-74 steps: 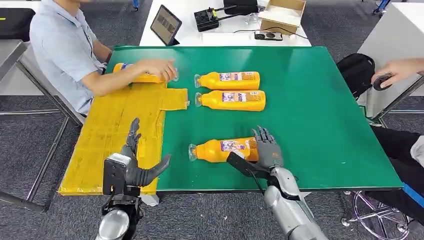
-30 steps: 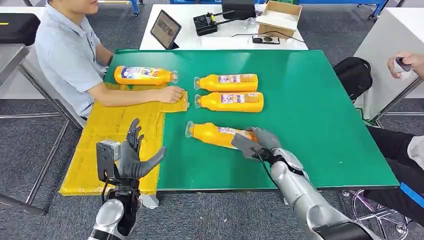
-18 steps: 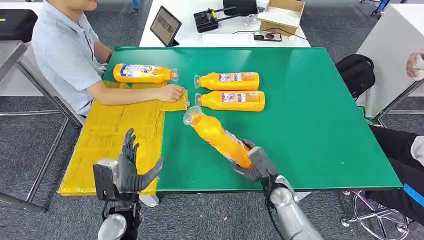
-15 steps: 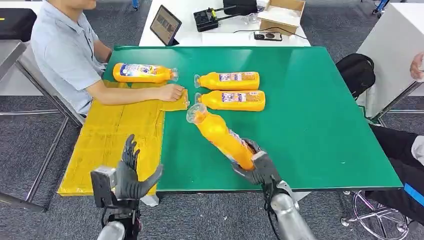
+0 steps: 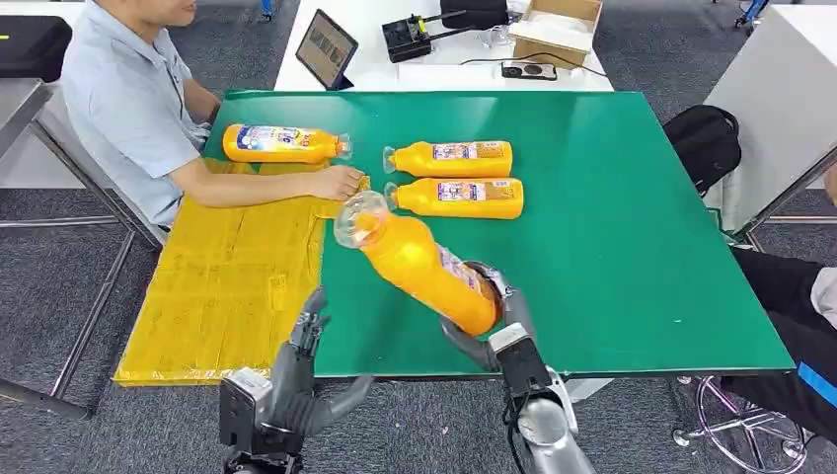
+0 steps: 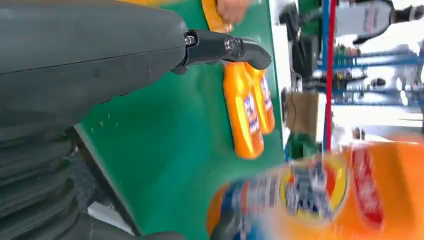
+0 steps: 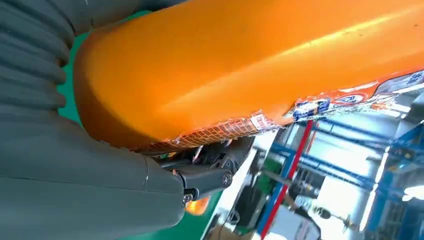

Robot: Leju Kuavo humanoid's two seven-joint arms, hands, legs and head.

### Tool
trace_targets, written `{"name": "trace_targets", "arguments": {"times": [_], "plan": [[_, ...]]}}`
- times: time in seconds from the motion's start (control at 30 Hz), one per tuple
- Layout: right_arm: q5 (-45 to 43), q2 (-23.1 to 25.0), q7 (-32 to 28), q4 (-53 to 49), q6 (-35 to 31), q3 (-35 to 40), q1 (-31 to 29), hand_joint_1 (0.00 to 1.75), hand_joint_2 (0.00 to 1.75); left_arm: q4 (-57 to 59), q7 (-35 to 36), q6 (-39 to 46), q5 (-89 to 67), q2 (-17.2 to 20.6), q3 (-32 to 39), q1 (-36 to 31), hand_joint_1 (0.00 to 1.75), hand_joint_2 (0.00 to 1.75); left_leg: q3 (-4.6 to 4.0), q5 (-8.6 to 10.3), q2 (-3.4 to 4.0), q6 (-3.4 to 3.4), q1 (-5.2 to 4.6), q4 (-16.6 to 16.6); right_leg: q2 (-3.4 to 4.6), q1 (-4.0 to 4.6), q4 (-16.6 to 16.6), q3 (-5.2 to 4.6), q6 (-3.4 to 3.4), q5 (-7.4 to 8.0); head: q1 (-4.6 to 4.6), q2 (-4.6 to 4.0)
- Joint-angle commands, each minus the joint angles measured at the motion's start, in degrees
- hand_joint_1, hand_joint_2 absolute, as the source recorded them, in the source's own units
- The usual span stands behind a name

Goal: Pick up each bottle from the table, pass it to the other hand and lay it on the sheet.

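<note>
Gripping the base end of an orange bottle [image 5: 419, 265], the right hand [image 5: 496, 326] holds it lifted off the green table [image 5: 612, 217] near the front edge, tilted with its clear cap end raised toward the far left. In the right wrist view the fingers [image 7: 205, 177] wrap under the bottle's orange body [image 7: 250, 65].

The left hand [image 5: 301, 380] sits below the front edge of the table, fingers spread wide and holding nothing; the held bottle appears blurred just beyond it in the left wrist view [image 6: 320, 195].

Two more bottles lie side by side near the middle of the table, the farther one [image 5: 452, 158] and the nearer one [image 5: 459, 197] both with caps pointing left. A fourth bottle [image 5: 281, 143] lies near the far left corner, cap pointing right.

A yellow sheet [image 5: 232, 286] covers the left edge of the table. A person in a light blue shirt [image 5: 123, 99] sits at the left side, one hand [image 5: 338, 182] resting on the far end of the sheet.
</note>
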Motion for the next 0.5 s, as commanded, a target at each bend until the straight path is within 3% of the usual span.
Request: {"name": "trace_targets", "arguments": {"times": [0.03, 0.33, 0.5], "plan": [[2.09, 2.19, -0.22, 8.81, 2.08, 9.87, -7.16, 1.55, 1.75, 4.03, -0.14, -0.54, -1.57, 0.61, -1.87, -5.24, 0.0, 1.75, 0.18, -0.03, 0.25, 0.06, 0.0, -0.05, 0.17, 0.05, -0.04, 0.1, -0.18, 0.04, 0.0, 0.0], [5.09, 4.05, -0.84, 15.09, 1.42, 16.86, -9.91, 1.61, 1.75, 3.9, -0.55, -0.92, -0.54, -1.08, -0.31, -6.45, 0.0, 1.75, 0.36, -0.04, 0.2, 0.09, 0.03, -0.14, 0.09, 0.08, -0.14, 0.29, -0.22, 0.01, -0.02, 0.0], [4.46, 4.1, -1.65, 18.5, 1.3, 18.22, -9.73, 1.47, 1.75, 3.19, 0.28, -3.43, 5.17, -1.45, 0.14, -6.7, 0.0, 1.75, 0.21, -0.01, 0.09, 0.05, 0.02, -0.08, 0.03, 0.04, -0.09, 0.18, -0.13, 0.0, 0.0, 0.0]]}}
